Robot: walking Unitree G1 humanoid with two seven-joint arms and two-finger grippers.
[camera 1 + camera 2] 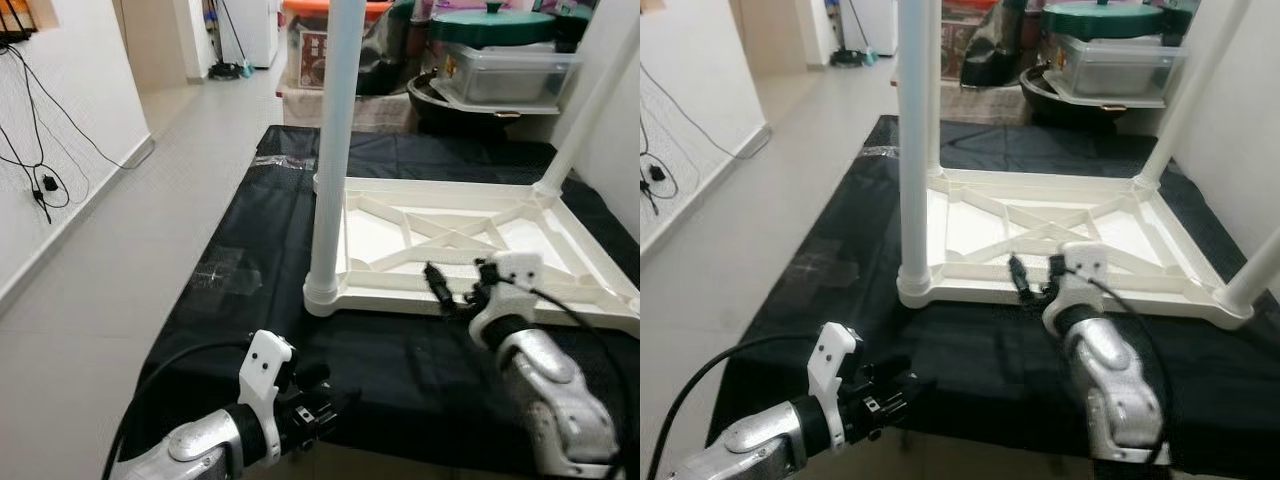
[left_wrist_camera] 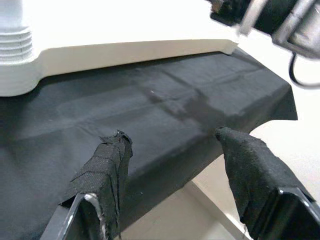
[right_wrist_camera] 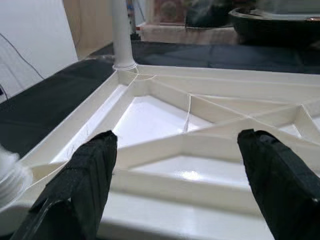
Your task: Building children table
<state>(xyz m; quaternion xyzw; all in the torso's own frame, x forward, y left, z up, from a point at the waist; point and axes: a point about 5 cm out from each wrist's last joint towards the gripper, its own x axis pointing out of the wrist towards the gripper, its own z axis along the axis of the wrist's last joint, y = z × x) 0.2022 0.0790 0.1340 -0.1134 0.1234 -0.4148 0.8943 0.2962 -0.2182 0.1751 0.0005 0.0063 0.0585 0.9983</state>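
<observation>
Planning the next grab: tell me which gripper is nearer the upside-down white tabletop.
Right. The right gripper hangs open at the tabletop's near edge; the left gripper, also open, is short of it over the black cloth.

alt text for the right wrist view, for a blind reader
The open right tool hovers at the near edge of an upside-down white tabletop, its ribbed underside facing up. One white leg stands upright at the far corner, on a black cloth.

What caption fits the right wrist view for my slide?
Open right gripper poised over the near rim of the upside-down white tabletop, one leg upright at a far corner.
</observation>
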